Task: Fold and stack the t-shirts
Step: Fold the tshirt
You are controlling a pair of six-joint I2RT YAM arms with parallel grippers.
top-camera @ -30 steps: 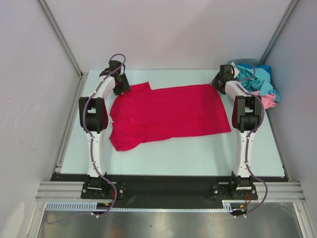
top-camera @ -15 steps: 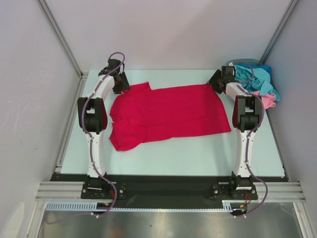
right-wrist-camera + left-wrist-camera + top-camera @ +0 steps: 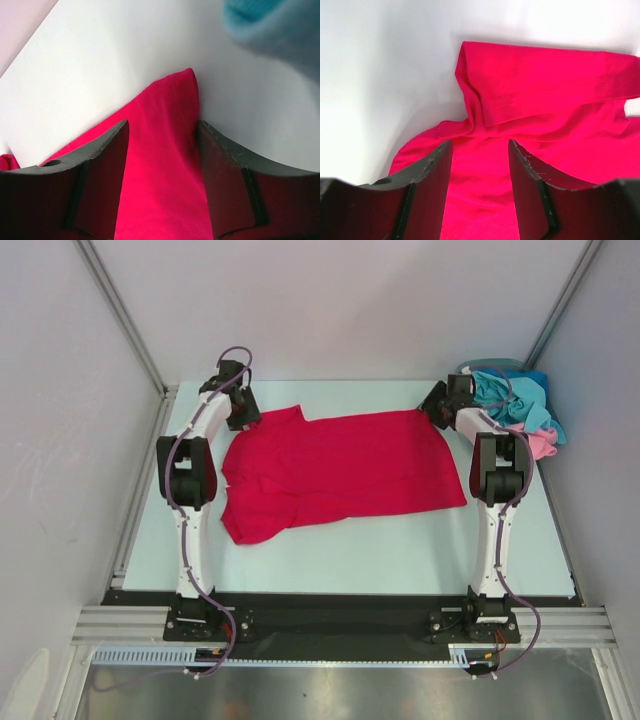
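Note:
A crimson red t-shirt (image 3: 340, 465) lies spread flat across the middle of the table, with one sleeve at its far left corner. My left gripper (image 3: 243, 413) hovers at that corner. In the left wrist view it (image 3: 480, 146) is open, with the red cloth (image 3: 545, 90) and its folded sleeve under and beyond the jaws. My right gripper (image 3: 437, 405) is at the shirt's far right corner. In the right wrist view it (image 3: 162, 126) is open, its jaws standing either side of the red hem corner (image 3: 172, 100). Teal-blue (image 3: 515, 395) and light pink (image 3: 541, 446) shirts lie heaped at the back right.
The heap of shirts sits in a blue-grey basket (image 3: 484, 365) at the back right corner, close to my right arm. A teal fold (image 3: 280, 30) shows at the top right of the right wrist view. Pale walls and metal frame posts (image 3: 120, 315) surround the white table (image 3: 350, 550).
The right gripper has shifted slightly toward the middle of the table at the shirt's far right corner; the left has barely moved. The red shirt has not moved.

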